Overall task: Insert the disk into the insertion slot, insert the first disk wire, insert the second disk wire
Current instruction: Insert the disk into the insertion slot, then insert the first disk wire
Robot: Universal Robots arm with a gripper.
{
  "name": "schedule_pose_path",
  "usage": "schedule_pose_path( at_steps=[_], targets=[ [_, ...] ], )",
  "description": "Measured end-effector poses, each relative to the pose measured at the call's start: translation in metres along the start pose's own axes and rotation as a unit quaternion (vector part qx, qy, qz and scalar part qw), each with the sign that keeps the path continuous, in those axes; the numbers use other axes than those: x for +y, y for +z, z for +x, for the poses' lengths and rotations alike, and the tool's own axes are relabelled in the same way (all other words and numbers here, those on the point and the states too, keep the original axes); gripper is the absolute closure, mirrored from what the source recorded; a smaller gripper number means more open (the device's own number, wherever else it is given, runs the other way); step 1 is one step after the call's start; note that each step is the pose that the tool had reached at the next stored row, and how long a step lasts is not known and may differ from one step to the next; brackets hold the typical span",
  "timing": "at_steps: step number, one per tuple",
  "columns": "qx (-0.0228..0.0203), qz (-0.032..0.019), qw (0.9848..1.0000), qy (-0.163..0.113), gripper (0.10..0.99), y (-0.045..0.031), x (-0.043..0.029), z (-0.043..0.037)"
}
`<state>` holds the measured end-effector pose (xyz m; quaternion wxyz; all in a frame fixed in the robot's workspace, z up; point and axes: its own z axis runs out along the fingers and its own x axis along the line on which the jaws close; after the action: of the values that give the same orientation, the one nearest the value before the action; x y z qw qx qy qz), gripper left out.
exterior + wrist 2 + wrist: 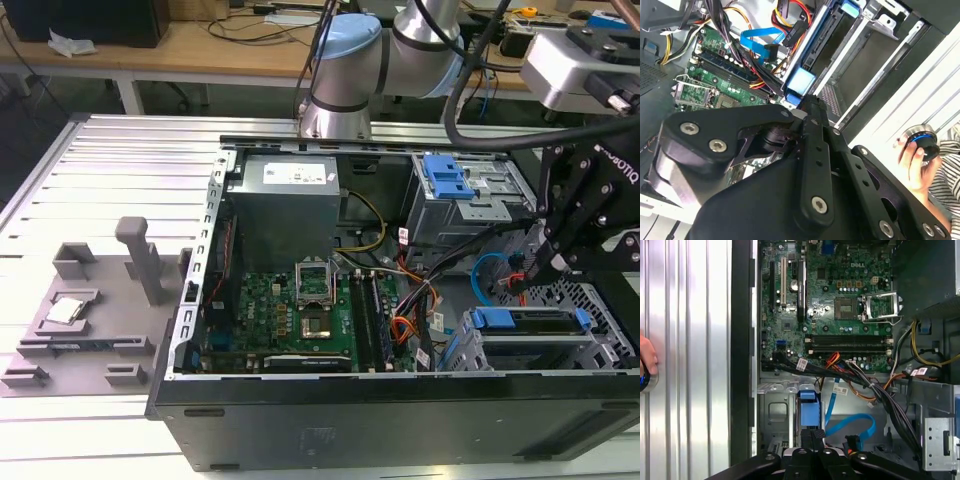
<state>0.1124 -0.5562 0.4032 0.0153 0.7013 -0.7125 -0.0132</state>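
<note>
Open computer case (300, 425) on a ribbed metal surface (100, 180). At the exterior view's right, the disk (530, 321) sits in the insertion slot (535, 352), blue caddy showing. The black gripper (533, 270) hovers just above, fingers together with nothing seen between them. The second disk wire (487, 272) loops beside it; the first disk wire (403, 326) lies near the disk.

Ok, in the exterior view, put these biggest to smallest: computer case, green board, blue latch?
1. computer case, by far the largest.
2. green board.
3. blue latch, clearly smallest.
</note>
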Motion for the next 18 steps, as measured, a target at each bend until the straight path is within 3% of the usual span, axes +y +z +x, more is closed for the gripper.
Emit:
schedule_pose_path(
  at_steps=[8,18],
  targets=[
    [0.0001,-0.0042,1.0000,0.000,0.980,0.0093,-0.0209,-0.0004],
    [0.0001,-0.0042,1.0000,0.000,0.980,0.0093,-0.0233,-0.0006]
  ],
)
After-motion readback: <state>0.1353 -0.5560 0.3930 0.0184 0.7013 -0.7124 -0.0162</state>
